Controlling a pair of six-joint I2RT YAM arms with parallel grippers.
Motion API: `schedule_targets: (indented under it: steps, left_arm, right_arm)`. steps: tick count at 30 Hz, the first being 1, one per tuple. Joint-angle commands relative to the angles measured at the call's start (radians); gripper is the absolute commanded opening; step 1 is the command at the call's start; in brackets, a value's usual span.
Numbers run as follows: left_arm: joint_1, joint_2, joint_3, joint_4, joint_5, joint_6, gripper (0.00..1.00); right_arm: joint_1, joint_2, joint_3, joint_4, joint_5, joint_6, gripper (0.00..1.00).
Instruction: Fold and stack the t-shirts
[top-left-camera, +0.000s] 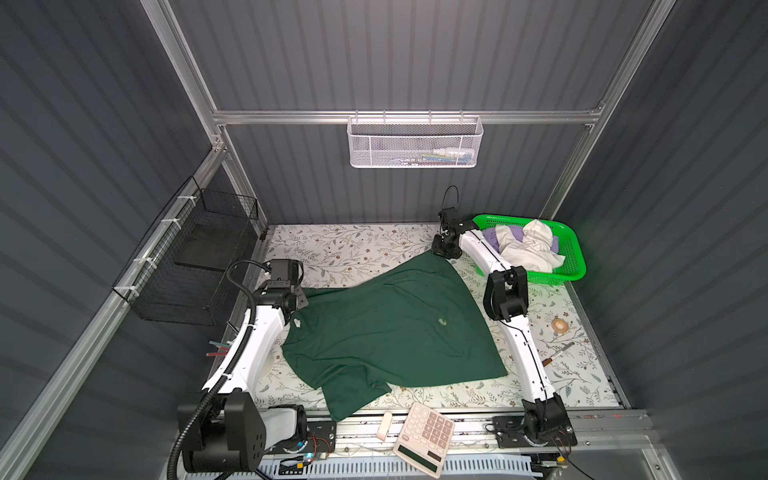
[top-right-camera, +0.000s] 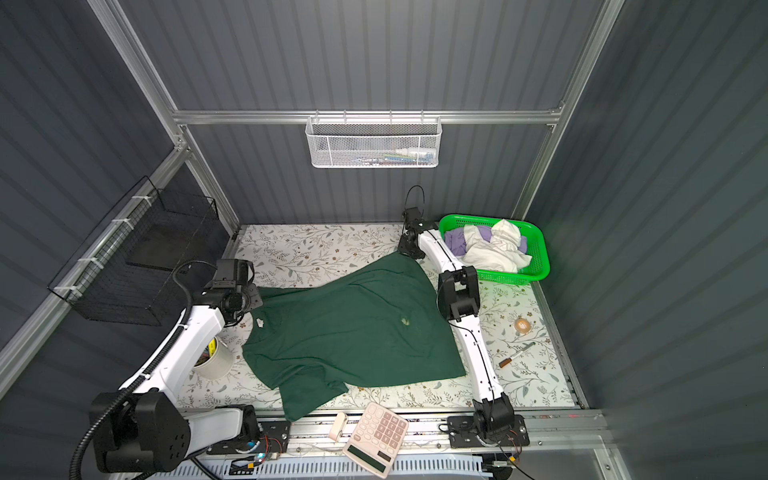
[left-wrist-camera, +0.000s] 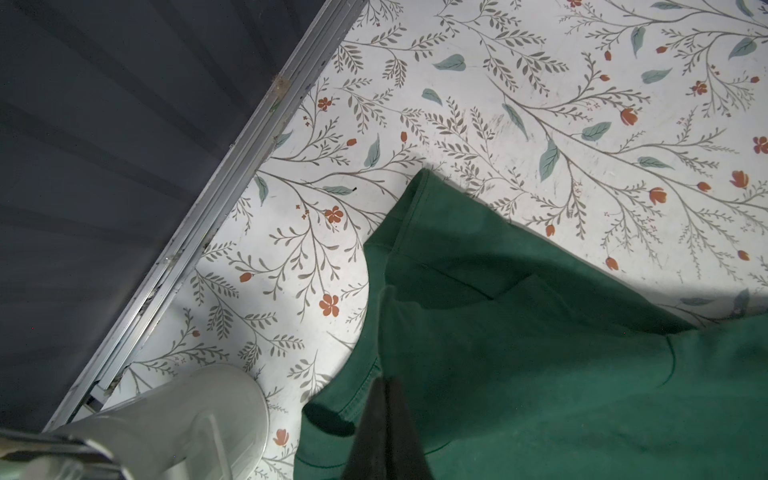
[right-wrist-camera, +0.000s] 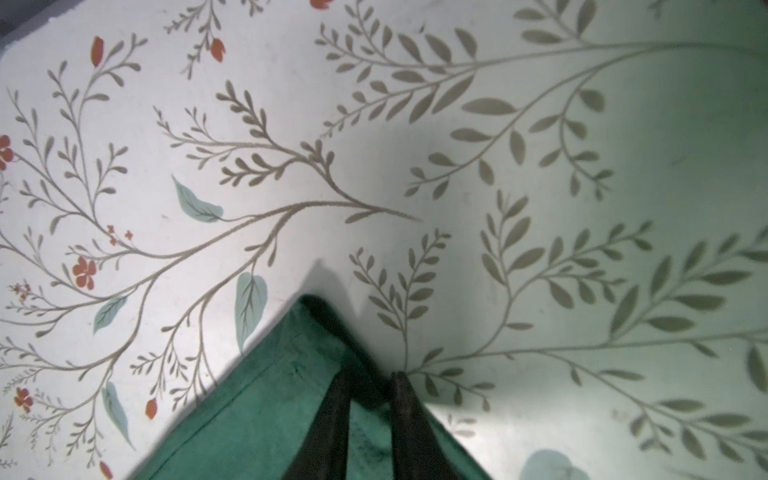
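Green t-shirt (top-left-camera: 390, 328) lies spread on the floral table (top-left-camera: 340, 245), stretched between my arms. On my left gripper (left-wrist-camera: 384, 415) the fingers are pressed together, pinching its edge by the sleeve. My right gripper (right-wrist-camera: 370, 415) straddles the far hem corner with a narrow gap between the fingers; can't tell if it's clamped. White and lavender shirts (top-left-camera: 536, 249) sit in the green basket (top-left-camera: 575, 266), far right.
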Motion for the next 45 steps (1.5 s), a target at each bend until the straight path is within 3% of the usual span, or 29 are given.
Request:
schedule_targets:
  steps: [1, 4, 9, 16, 22, 23, 27, 28, 45]
  left_arm:
    - [0.018, -0.037, -0.01, -0.014, -0.013, -0.019, 0.0]
    - [0.018, -0.048, -0.022, -0.013, -0.015, -0.017, 0.0]
    - [0.018, -0.056, -0.038, -0.004, -0.007, -0.023, 0.0]
    - [0.018, -0.041, -0.048, 0.03, 0.01, -0.027, 0.0]
    - [0.018, -0.027, -0.051, 0.049, 0.017, -0.024, 0.0]
    - [0.017, -0.025, -0.053, 0.051, 0.019, -0.024, 0.0]
    - [0.018, -0.018, -0.058, 0.052, 0.033, -0.031, 0.0]
    - [0.018, -0.019, -0.06, 0.052, 0.036, -0.034, 0.0]
    - [0.016, -0.005, -0.06, 0.048, 0.04, -0.036, 0.0]
  right_arm:
    - [0.003, 0.019, -0.02, -0.046, -0.024, -0.011, 0.17]
    - [0.002, 0.018, -0.024, -0.045, -0.031, -0.023, 0.0]
    - [0.003, -0.066, -0.145, -0.036, 0.009, -0.047, 0.0]
    - [0.0, -0.478, -0.807, 0.24, 0.098, -0.012, 0.0]
    - [0.001, -0.618, -1.072, 0.294, 0.088, 0.002, 0.0]
    - [0.0, -0.633, -1.095, 0.315, 0.093, -0.001, 0.06]
    - [0.0, -0.654, -1.086, 0.353, 0.097, -0.013, 0.32]
    - [-0.001, -0.647, -1.061, 0.342, 0.094, -0.015, 0.34]
    - [0.001, -0.492, -0.85, 0.339, 0.102, -0.039, 0.39]
